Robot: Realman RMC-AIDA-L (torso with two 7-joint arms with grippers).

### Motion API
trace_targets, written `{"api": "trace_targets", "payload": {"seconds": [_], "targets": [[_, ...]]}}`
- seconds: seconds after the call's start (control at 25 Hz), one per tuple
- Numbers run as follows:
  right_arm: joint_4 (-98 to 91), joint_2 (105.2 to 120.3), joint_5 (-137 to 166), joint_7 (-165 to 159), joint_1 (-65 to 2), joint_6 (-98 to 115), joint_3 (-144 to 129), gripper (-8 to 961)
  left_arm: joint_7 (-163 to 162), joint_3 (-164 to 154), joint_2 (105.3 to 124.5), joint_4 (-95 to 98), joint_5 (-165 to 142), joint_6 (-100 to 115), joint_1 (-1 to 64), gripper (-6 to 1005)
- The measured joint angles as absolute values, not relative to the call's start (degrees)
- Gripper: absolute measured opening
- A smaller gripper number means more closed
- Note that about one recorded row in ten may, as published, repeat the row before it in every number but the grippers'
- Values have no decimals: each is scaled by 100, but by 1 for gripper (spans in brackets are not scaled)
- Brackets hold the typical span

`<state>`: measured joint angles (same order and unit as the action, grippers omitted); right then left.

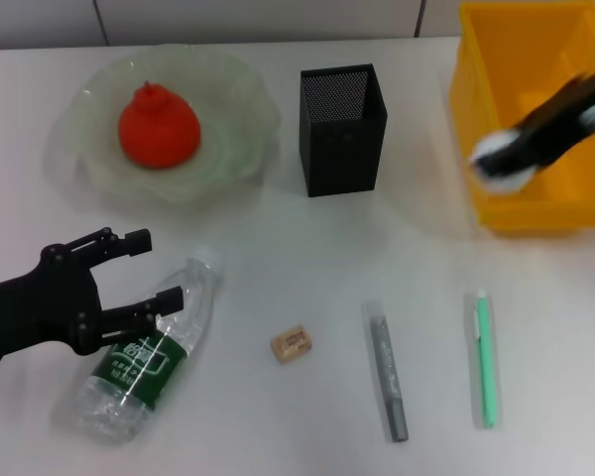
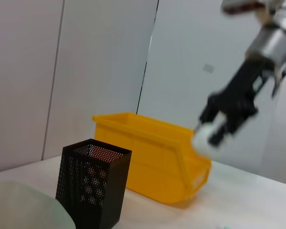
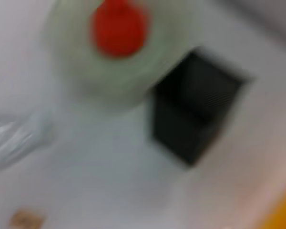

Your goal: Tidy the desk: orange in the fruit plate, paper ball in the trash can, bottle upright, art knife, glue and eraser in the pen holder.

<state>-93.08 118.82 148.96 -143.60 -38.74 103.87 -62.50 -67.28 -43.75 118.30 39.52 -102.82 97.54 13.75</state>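
The orange (image 1: 159, 124) sits in the pale green fruit plate (image 1: 233, 94) at the back left. The bottle (image 1: 144, 362) lies on its side on the desk (image 1: 307, 238), cap (image 1: 206, 260) pointing away from me. My left gripper (image 1: 159, 268) is open, its fingers beside and over the bottle's upper part. My right gripper (image 1: 511, 159) is shut on the white paper ball (image 1: 491, 151) above the yellow trash can's (image 1: 535, 213) near left corner; the left wrist view also shows the ball (image 2: 204, 139). The eraser (image 1: 291, 343) lies in front of the pen holder (image 1: 342, 134).
A grey stick-shaped tool (image 1: 387, 372) and a green and white pen-shaped tool (image 1: 484, 357) lie side by side at the front right of the desk. I cannot tell which is the glue and which the art knife. The right wrist view is blurred.
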Motion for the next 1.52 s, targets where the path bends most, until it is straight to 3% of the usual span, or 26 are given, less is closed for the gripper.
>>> {"api": "trace_targets", "payload": {"seconds": [0.28,0.6,0.8,1.08,1.2,1.52], "targets": [[-9186,11775,15124,-13540,-3709,9996,-4929,434,-7062,-4396,11821,4113,-10275,9958,1396,843],[-8101,11912,14790,-12876,-3327,8197,-4804,443,-9319,-5411,11895,6112,-10485,9345,1295,841],[-7923,11918,13700,-12352,-2964,8006,-4796,644,-11706,-7270,11878,8368,-11472,7719,778,827],[-7934,11917,12110,-11258,-2310,8557,-4822,845,-14150,-8395,11884,9785,-13132,7423,737,804],[-7654,11941,10927,-9868,-1684,9517,-5101,844,-14991,-8860,11888,10047,-13916,7323,786,794],[-6154,11959,10583,-7986,-1202,9827,-5850,843,-15944,-9589,11901,9716,-14891,7202,1267,766]]}}
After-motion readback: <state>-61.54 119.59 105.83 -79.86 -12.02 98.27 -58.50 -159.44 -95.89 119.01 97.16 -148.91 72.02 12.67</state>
